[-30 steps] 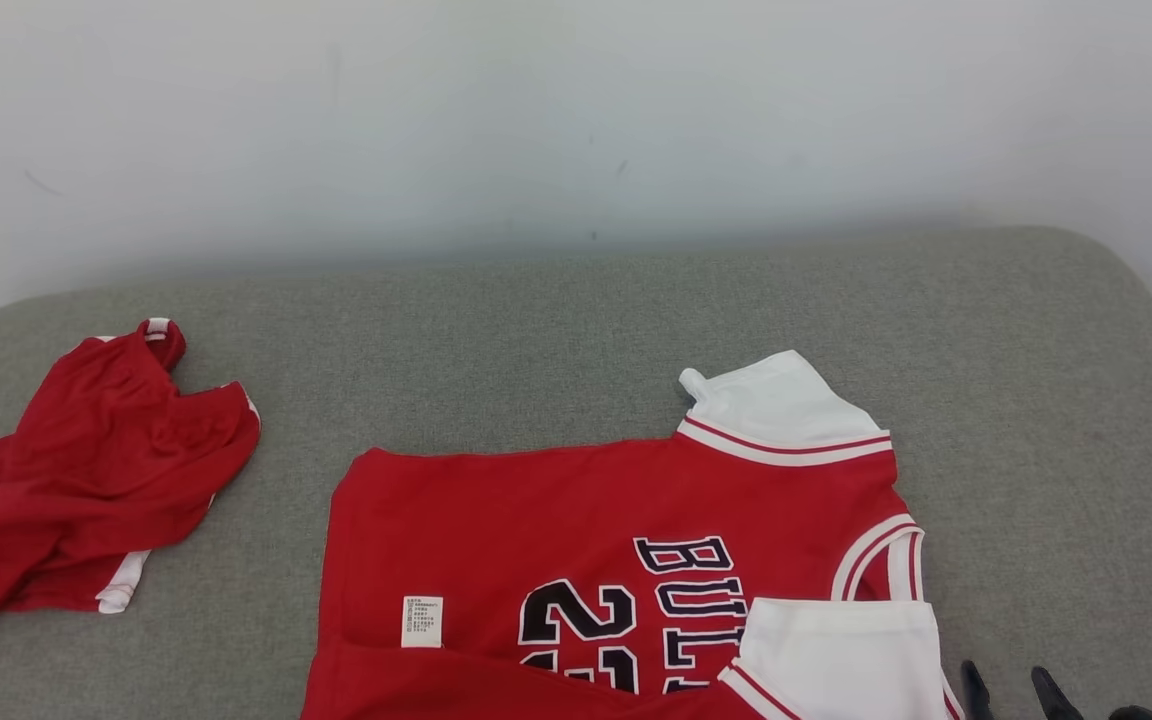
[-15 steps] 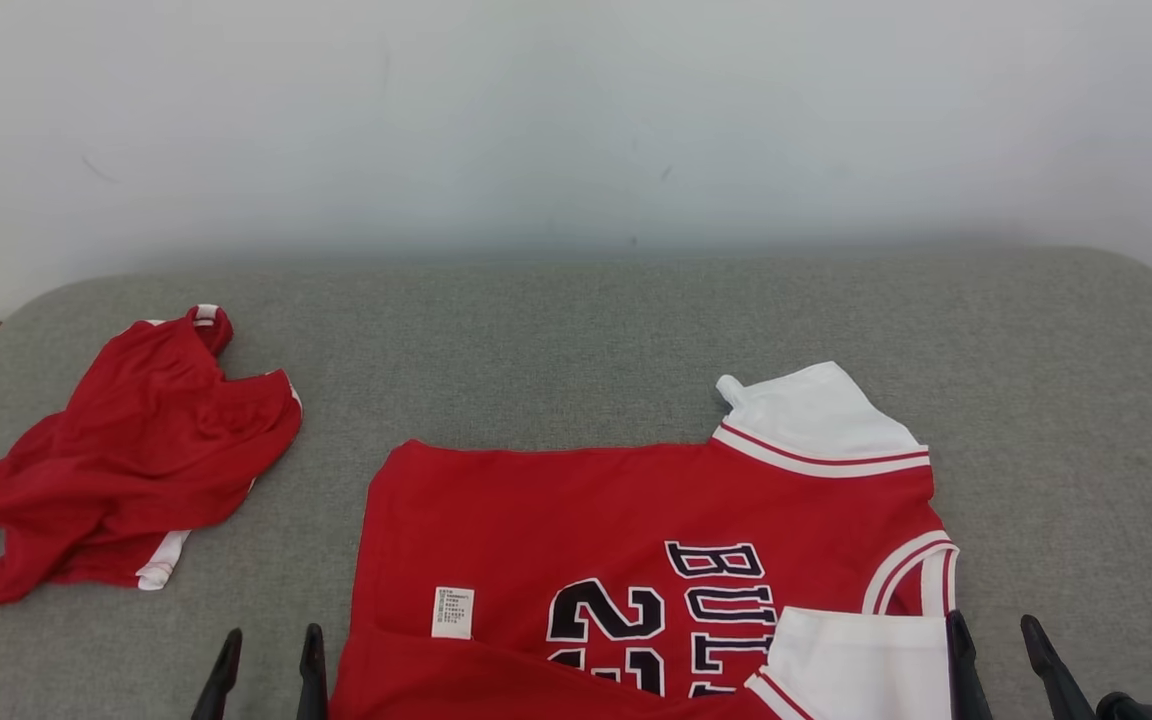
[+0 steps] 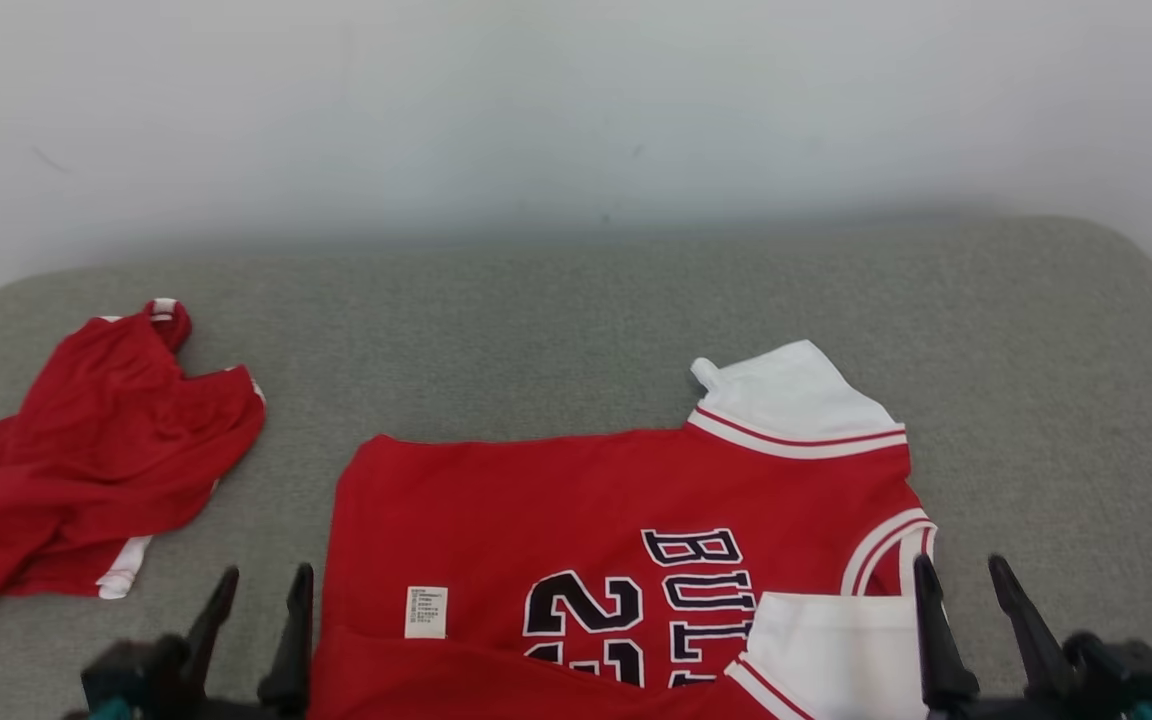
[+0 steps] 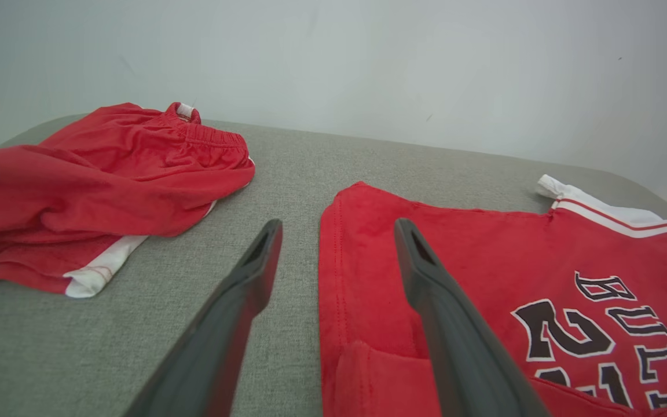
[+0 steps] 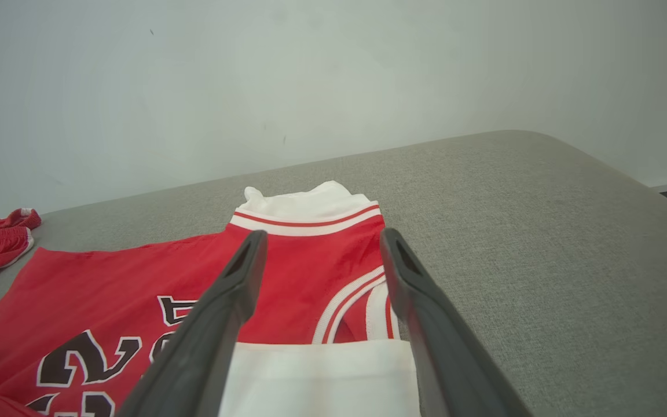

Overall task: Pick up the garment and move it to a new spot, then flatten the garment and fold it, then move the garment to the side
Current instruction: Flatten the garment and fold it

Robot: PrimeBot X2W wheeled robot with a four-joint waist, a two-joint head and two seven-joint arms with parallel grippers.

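Red cloth with white trim makes up the jersey (image 3: 616, 520), which lies spread near the front middle of the grey padded bench (image 3: 536, 330), print side up, its body mostly smooth. The far white sleeve (image 3: 791, 400) points away from the robot, and the near white sleeve (image 3: 836, 650) is turned in over the chest by the neckline. A folded-over flap of red fabric runs along the near edge below the small white label (image 3: 425, 611). From this I judge that placing and flattening are largely done and that folding is under way, with the near side and its sleeve folded in. The remaining folds and the final move to the side are not yet done. A second garment, the crumpled red shorts (image 3: 96, 460), sits well apart at the far left and looks untouched. The left pincer (image 3: 266, 572) stands with its fingers spread wide and nothing between them, just beside the jersey's left edge. In the left wrist view that edge runs up between the two fingers, one over bare grey cloth and the other over red fabric. The right pincer (image 3: 961, 562) is equally wide and empty at the jersey's right side. Its fingers frame the striped neckline and the folded-in sleeve in the right wrist view. Neither pincer touches the fabric.
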